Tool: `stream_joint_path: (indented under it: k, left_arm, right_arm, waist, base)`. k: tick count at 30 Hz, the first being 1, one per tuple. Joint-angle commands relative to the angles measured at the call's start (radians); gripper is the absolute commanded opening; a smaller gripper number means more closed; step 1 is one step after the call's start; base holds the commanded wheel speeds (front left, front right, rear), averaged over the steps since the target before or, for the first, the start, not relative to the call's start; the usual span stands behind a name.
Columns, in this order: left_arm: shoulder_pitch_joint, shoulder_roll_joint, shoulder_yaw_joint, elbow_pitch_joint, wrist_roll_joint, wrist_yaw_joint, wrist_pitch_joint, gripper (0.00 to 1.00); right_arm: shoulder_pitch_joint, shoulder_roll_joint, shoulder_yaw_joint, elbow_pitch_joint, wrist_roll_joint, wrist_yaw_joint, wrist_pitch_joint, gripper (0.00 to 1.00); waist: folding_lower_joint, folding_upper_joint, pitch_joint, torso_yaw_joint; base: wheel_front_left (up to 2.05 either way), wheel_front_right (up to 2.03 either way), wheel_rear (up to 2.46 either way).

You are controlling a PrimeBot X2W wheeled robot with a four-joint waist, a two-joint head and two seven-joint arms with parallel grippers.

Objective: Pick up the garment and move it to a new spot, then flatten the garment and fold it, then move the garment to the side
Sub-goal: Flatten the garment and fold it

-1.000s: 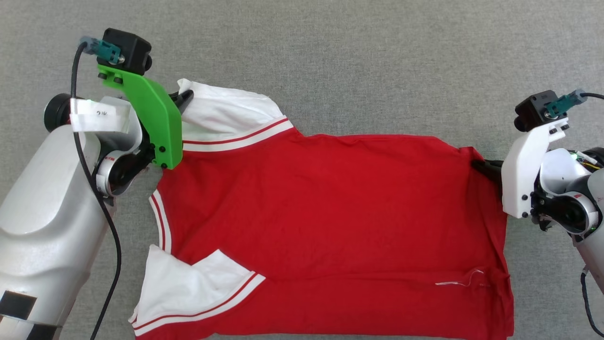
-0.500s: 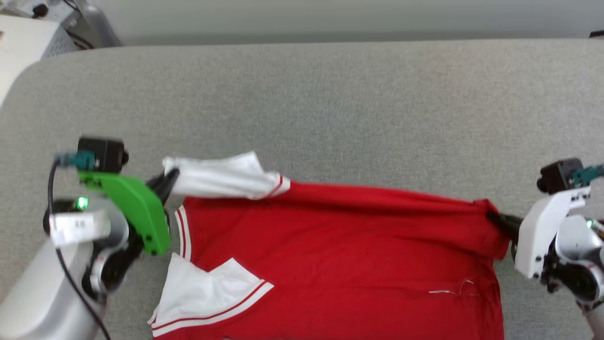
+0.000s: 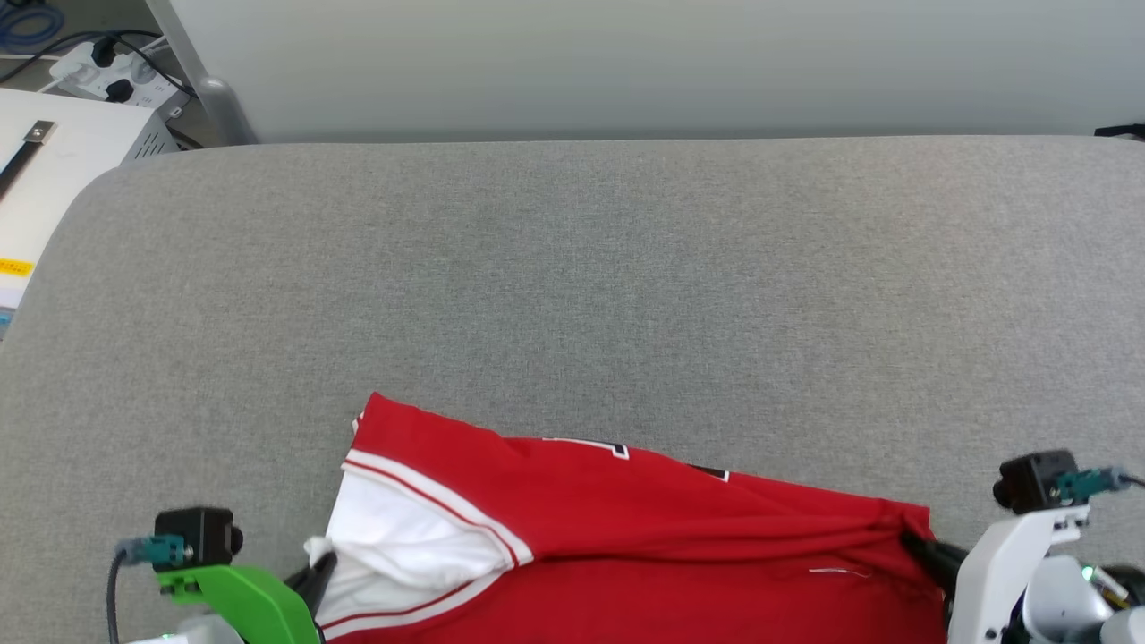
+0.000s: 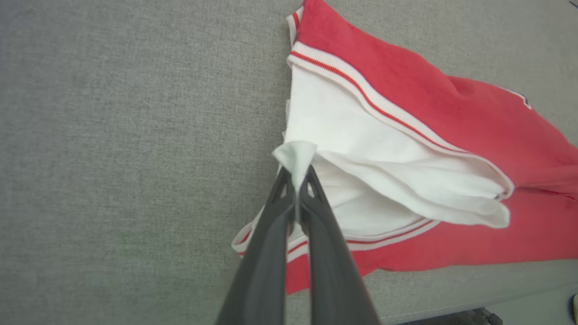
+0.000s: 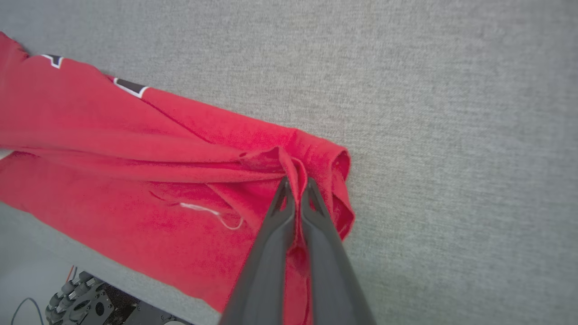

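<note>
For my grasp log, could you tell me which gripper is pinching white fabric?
The left gripper: it is shut on the white sleeve of the garment, whereas the right gripper pinches a red corner.

Bright, even, diffuse light; soft faint shadows, no glare; wrist views slightly soft at edges.

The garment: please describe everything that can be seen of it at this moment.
The garment is a red T-shirt of soft knit cloth with white sleeves and red-and-white striped trim. It lies doubled over near the front edge of the grey padded surface; bits of a black, white-outlined print show along the far fold. The left gripper is shut on a white sleeve corner, the right gripper on bunched red cloth at the other end. A loose white thread lies on the red.
</note>
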Motion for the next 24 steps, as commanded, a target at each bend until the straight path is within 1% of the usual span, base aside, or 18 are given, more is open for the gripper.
stream_joint_path:
  k: [1, 2, 3, 4, 5, 6, 7, 8, 9, 10, 11, 16, 20, 24]
  left_arm:
    - [0.023, -0.007, -0.002, 0.010, -0.003, 0.009, -0.010, 0.00]
    - [0.031, -0.019, -0.008, 0.022, -0.008, 0.008, -0.013, 0.00]
    - [0.034, -0.030, -0.015, 0.034, -0.012, 0.004, -0.015, 0.00]
    - [0.035, -0.040, -0.022, 0.051, -0.009, 0.002, -0.022, 0.00]
    - [0.032, -0.056, -0.028, 0.067, -0.011, -0.003, -0.031, 0.00]
    - [0.028, -0.069, -0.032, 0.079, -0.015, -0.009, -0.038, 0.00]
    - [0.023, -0.081, -0.036, 0.097, -0.015, -0.014, -0.046, 0.16]
    - [0.018, -0.089, -0.041, 0.110, -0.013, -0.019, -0.051, 0.36]
    - [0.011, -0.098, -0.046, 0.124, -0.014, -0.026, -0.056, 0.71]
    - [0.006, -0.103, -0.049, 0.134, -0.014, -0.031, -0.059, 0.97]
    - [-0.002, -0.105, -0.053, 0.144, -0.007, -0.036, -0.066, 1.00]
    - [-0.033, -0.104, -0.052, 0.138, 0.043, -0.039, -0.133, 1.00]
    - [-0.055, -0.094, -0.046, 0.103, 0.104, -0.024, -0.205, 1.00]
    - [-0.067, -0.092, -0.035, 0.056, 0.162, 0.009, -0.279, 1.00]
  right_arm:
    - [0.029, 0.015, -0.008, -0.005, -0.015, -0.001, -0.008, 0.00]
    - [0.044, 0.030, -0.013, -0.004, -0.025, -0.001, -0.013, 0.27]
    - [0.057, 0.045, -0.015, 0.000, -0.026, -0.001, -0.012, 0.36]
    - [0.069, 0.061, -0.019, 0.005, -0.032, -0.001, -0.017, 0.40]
    - [0.077, 0.078, -0.025, 0.008, -0.038, -0.001, -0.027, 1.00]
    - [0.083, 0.091, -0.029, 0.012, -0.038, -0.001, -0.034, 1.00]
    - [0.087, 0.101, -0.032, 0.015, -0.044, -0.001, -0.042, 1.00]
    - [0.088, 0.107, -0.036, 0.015, -0.051, -0.001, -0.052, 1.00]
    - [0.092, 0.115, -0.038, 0.015, -0.053, -0.001, -0.060, 1.00]
    - [0.094, 0.119, -0.040, 0.012, -0.055, -0.001, -0.067, 1.00]
    - [0.097, 0.122, -0.043, 0.004, -0.058, -0.001, -0.078, 1.00]
    - [0.115, 0.120, -0.063, -0.055, -0.064, -0.001, -0.093, 1.00]
    - [0.139, 0.104, -0.101, -0.124, -0.067, -0.001, -0.066, 1.00]
    - [0.166, 0.093, -0.167, -0.188, -0.071, -0.001, -0.006, 1.00]
  waist:
    - [0.0001, -0.0001, 0.000, -0.004]
    - [0.0001, -0.0001, -0.001, -0.006]
    - [0.0001, -0.0001, -0.001, -0.007]
    - [0.0001, -0.0001, -0.002, -0.010]
    - [0.0001, -0.0001, -0.002, -0.012]
    - [0.0001, -0.0001, -0.002, -0.013]
    - [0.0001, -0.0001, -0.003, -0.016]
    - [0.0001, -0.0001, -0.003, -0.018]
    - [0.0001, -0.0001, -0.005, -0.020]
    - [0.0001, -0.0001, -0.007, -0.021]
    - [0.0001, -0.0001, -0.009, -0.023]
    - [0.0001, -0.0001, -0.027, -0.033]
    - [0.0001, -0.0001, -0.042, -0.037]
    - [0.0001, -0.0001, -0.055, -0.041]
  base:
    - [0.00, 0.00, 0.00]
    - [0.00, 0.00, 0.00]
    - [0.00, 0.00, 0.00]
    - [0.00, 0.00, 0.00]
    - [0.00, 0.00, 0.00]
    - [0.00, 0.00, 0.00]
    - [0.00, 0.00, 0.00]
    - [0.00, 0.00, 0.00]
    - [0.00, 0.00, 0.00]
    - [0.00, 0.00, 0.00]
    - [0.00, 0.00, 0.00]
    - [0.00, 0.00, 0.00]
    - [0.00, 0.00, 0.00]
    - [0.00, 0.00, 0.00]
